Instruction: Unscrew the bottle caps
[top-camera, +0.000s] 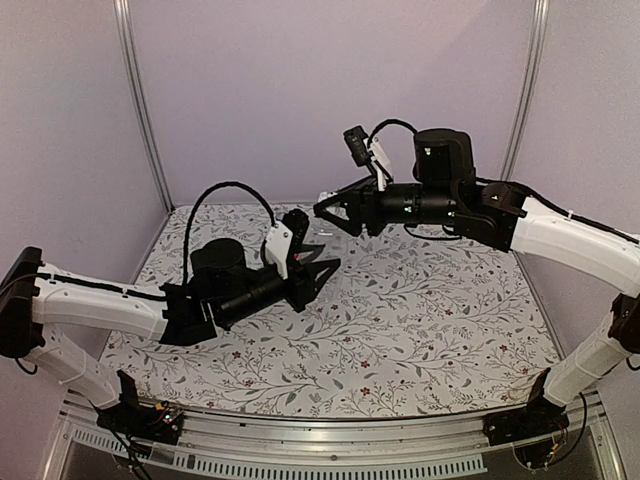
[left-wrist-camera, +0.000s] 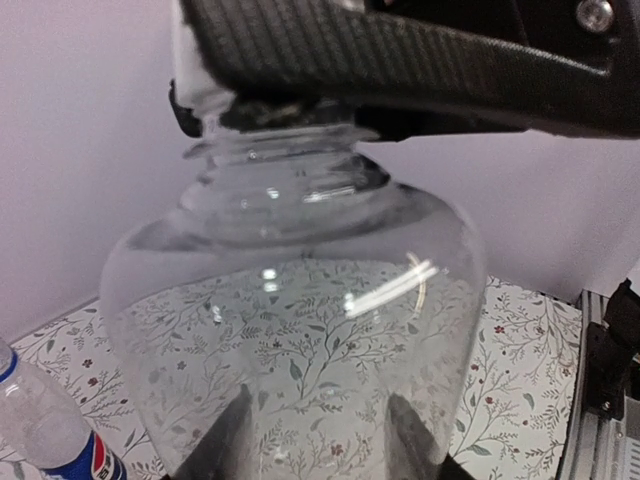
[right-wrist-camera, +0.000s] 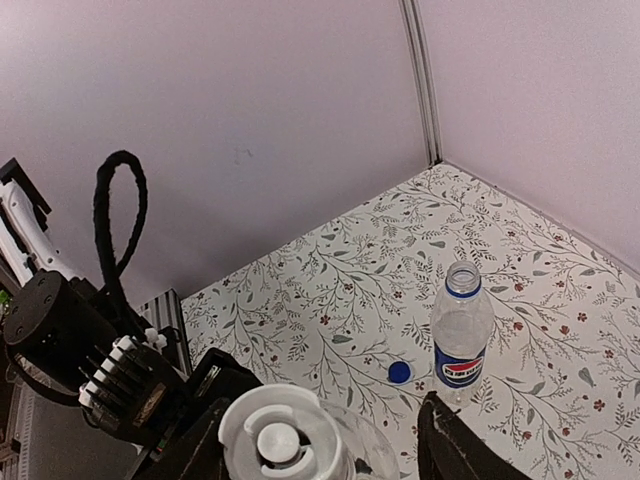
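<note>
My left gripper (top-camera: 318, 268) is shut on the short unlabelled clear bottle (left-wrist-camera: 300, 330). Its fingers (left-wrist-camera: 222, 440) show through the bottle's wall. The pale cap (right-wrist-camera: 282, 440) sits on that bottle's neck. My right gripper (top-camera: 328, 212) is open around the cap: one finger (right-wrist-camera: 195, 450) is close beside it and the other (right-wrist-camera: 450, 450) stands well apart. The Pepsi bottle (right-wrist-camera: 460, 335) stands upright on the table with its neck open. It also shows in the left wrist view (left-wrist-camera: 50, 430). The blue cap (right-wrist-camera: 400, 372) lies on the table just left of it.
The floral tablecloth (top-camera: 420, 320) covers the table. Pale walls and metal corner posts (top-camera: 140, 100) close in the back and sides. An aluminium rail (top-camera: 330, 440) runs along the near edge. The left arm's cable loop (right-wrist-camera: 115, 230) rises beside the held bottle.
</note>
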